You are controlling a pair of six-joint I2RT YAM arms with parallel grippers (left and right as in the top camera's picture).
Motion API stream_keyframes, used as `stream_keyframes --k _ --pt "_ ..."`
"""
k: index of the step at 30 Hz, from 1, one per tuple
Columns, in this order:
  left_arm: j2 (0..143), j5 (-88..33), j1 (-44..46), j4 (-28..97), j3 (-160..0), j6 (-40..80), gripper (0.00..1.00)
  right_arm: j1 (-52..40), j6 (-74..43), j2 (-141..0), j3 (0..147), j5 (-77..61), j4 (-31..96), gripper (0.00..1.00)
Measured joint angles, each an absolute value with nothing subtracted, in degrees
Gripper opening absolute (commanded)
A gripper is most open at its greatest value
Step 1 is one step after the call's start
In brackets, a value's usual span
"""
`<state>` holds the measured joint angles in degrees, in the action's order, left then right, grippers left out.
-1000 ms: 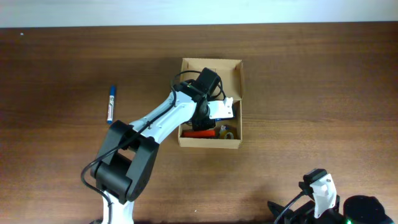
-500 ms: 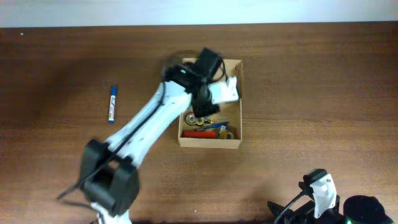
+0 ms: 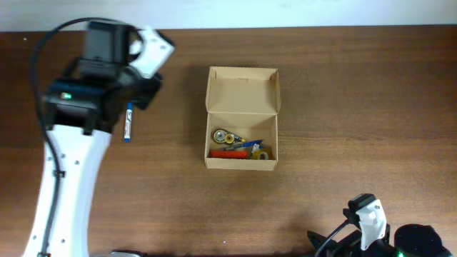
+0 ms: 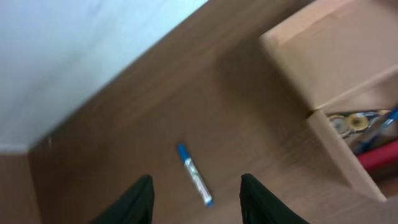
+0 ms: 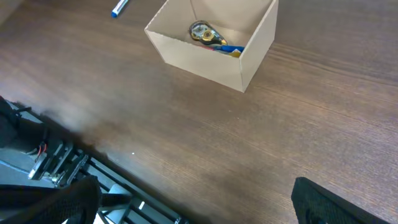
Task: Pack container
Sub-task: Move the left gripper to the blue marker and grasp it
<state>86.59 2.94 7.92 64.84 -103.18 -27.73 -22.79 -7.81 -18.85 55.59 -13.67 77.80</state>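
Note:
The container (image 3: 241,163) is a tan cardboard box at mid-table, its flap lid (image 3: 241,91) standing open at the far side. Inside lie a yellow tape roll (image 3: 221,135), a red pen (image 3: 228,153) and a blue pen (image 3: 251,145). A loose blue marker (image 3: 128,123) lies on the table to the left. My left gripper (image 3: 141,94) hovers above that marker, open and empty; in the left wrist view the marker (image 4: 194,173) shows between the fingers (image 4: 144,196), with the container (image 4: 339,149) at the right. My right gripper (image 5: 193,186) rests open at the near edge.
The white wall strip (image 3: 285,13) borders the far side of the brown table (image 3: 357,107). The right arm's base (image 3: 368,225) sits at the near right edge, with a metal frame (image 5: 56,162) below the table edge. The left arm (image 3: 64,164) stretches along the left side.
My left gripper opened over the container, rose out of it and swung far left to above the blue marker. The tape roll now shows inside. The right arm has not moved.

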Motion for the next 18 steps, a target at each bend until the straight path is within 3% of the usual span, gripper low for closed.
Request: stream_keyframes --k 9,18 --pt "86.8 -3.99 -7.79 56.8 -89.58 -22.15 0.41 -22.79 -7.79 -18.85 55.59 -13.67 77.82 0.99" --pt "88.05 -4.71 -10.11 40.32 -70.83 -19.49 0.49 -22.79 -7.77 -18.85 55.59 -13.67 77.82 0.99"
